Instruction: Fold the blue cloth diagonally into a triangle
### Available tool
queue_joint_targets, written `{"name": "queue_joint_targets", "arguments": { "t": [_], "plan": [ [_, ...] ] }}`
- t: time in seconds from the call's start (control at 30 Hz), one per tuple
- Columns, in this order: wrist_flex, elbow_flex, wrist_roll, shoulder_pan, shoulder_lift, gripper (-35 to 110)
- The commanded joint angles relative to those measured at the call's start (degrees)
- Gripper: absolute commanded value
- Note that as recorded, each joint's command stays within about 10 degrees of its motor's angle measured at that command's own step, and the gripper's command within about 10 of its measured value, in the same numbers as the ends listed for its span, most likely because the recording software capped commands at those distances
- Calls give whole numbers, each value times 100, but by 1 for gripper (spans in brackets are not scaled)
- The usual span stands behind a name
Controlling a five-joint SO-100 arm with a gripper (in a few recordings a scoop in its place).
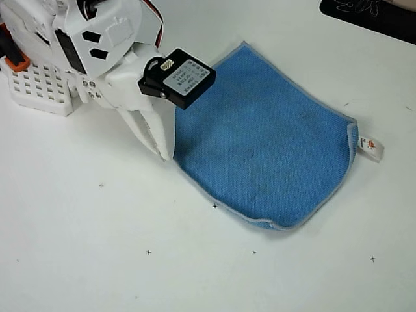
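Overhead view puts the blue cloth (266, 136) flat on the white counter (97, 260) at frame centre-right, the fingers (156, 140) seemingly closed at its left corner, likely not holding it; next, move away and open.

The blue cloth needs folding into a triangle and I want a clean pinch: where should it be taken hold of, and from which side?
Probably the rounded corner nearest the hand in the overhead view. The blue cloth lies flat on the table, so only its stitched border offers a lip. Come down from above at that left corner, then carry it across toward the corner with the white tag.
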Motion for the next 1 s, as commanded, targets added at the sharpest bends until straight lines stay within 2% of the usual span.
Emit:
{"name": "queue_joint_targets", "arguments": {
  "t": [0.0, 0.2, 0.5, 0.67, 0.73, 0.87, 0.97],
  "plan": [
    [-1000, -290, -554, 1000, 984, 11],
    [-1345, -290, -387, 1503, 984, 19],
    [-1345, -290, -404, 1503, 984, 19],
    [-1371, -290, -879, 1415, 984, 19],
    [-1345, -360, -896, 1292, 984, 27],
    [-1345, -791, -1195, 1274, 958, 29],
    [-1371, -1343, -1354, 1266, -176, 29]
  ]
}}
